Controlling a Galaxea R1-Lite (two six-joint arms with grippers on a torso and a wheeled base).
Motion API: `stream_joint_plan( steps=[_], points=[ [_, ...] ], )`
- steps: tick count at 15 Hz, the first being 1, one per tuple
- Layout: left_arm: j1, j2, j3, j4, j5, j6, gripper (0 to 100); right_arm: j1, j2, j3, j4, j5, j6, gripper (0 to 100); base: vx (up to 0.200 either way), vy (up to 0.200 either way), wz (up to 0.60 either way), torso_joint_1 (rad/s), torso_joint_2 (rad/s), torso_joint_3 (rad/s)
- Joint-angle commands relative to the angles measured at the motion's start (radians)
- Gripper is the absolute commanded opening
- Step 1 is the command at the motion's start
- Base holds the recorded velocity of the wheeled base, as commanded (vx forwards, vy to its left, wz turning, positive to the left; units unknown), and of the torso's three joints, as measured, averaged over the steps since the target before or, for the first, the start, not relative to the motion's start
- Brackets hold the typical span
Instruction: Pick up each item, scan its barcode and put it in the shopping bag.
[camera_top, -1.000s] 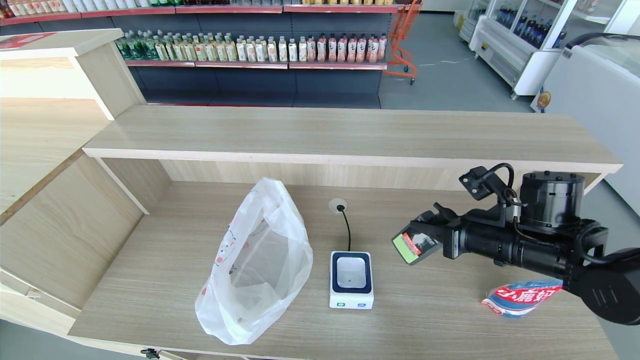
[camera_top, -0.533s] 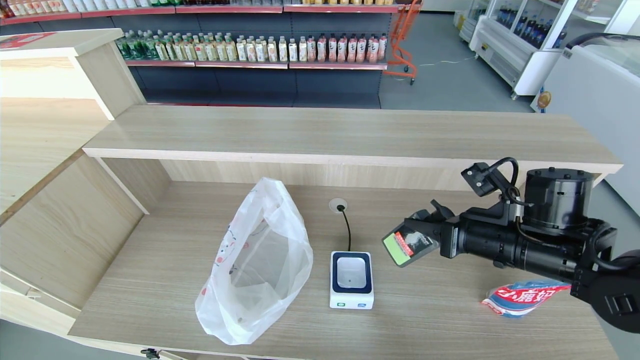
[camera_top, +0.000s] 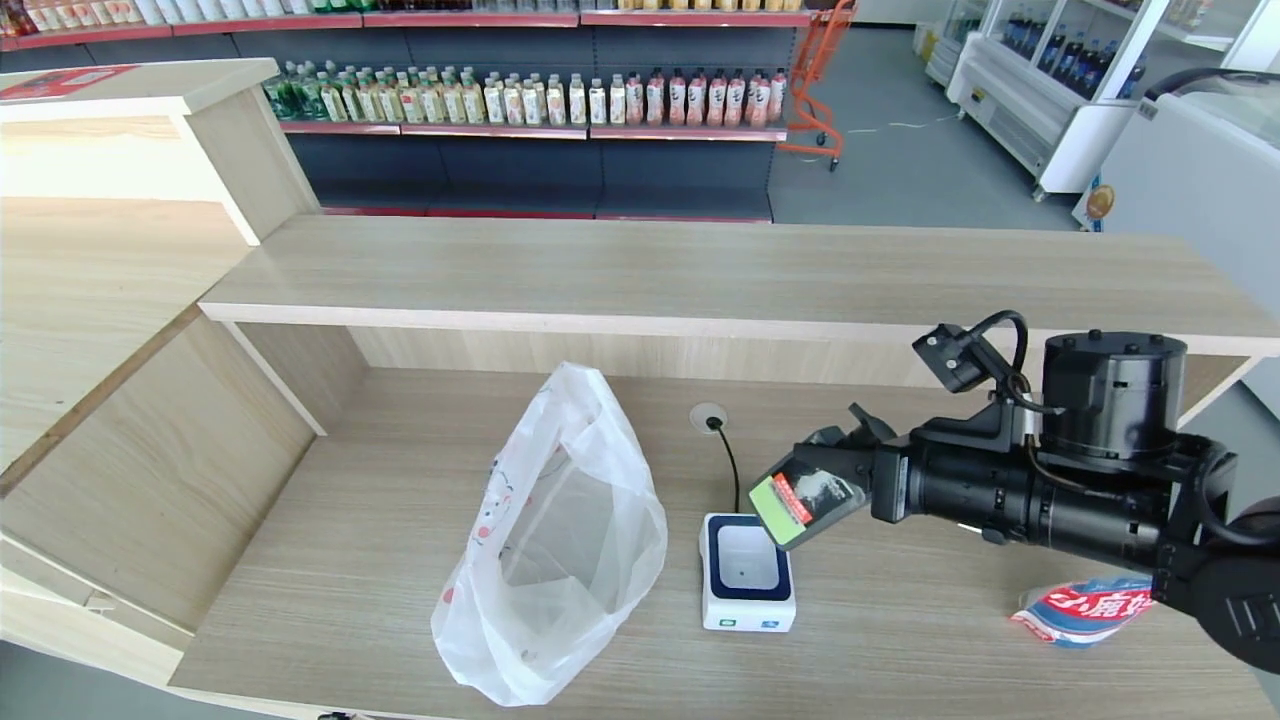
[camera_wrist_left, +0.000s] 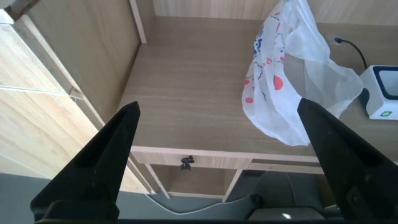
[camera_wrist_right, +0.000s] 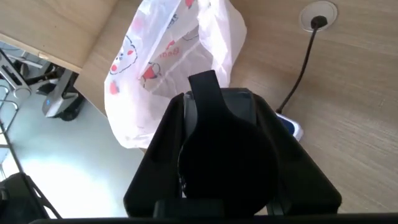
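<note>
White characters on red-blue packet (camera_top: 1085, 610); label on green-edged box (camera_top: 805, 497) illegible.

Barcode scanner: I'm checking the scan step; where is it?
Head view: the barcode scanner sits on the counter right of the shopping bag, just below the packet in the right gripper.

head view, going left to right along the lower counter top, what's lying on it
shopping bag -> barcode scanner -> blue and red packet; the small box held in the right gripper hangs over the scanner's right edge, so it's left out
</note>
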Motion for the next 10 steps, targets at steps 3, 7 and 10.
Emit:
stream_joint_plan(
  steps=[3, 7, 10],
  points=[
    [0.0, 0.0, 0.0, 0.0, 0.0, -0.002, 100, 0.029, 0.054, -0.004, -0.001, 0.0, 0.0, 0, 0.0, 0.0, 0.0, 0.0, 0.0, 0.0],
    [0.0, 0.0, 0.0, -0.002, 0.0, -0.002, 100, 0.062, 0.202, -0.077, -0.004, -0.019, 0.0, 0, 0.0, 0.0, 0.0, 0.0, 0.0, 0.0],
    [0.0, 0.0, 0.0, -0.002, 0.0, -0.002, 100, 0.098, 0.286, -0.161, -0.013, -0.06, 0.005, 0, 0.0, 0.0, 0.0, 0.0, 0.0, 0.0]
  ],
)
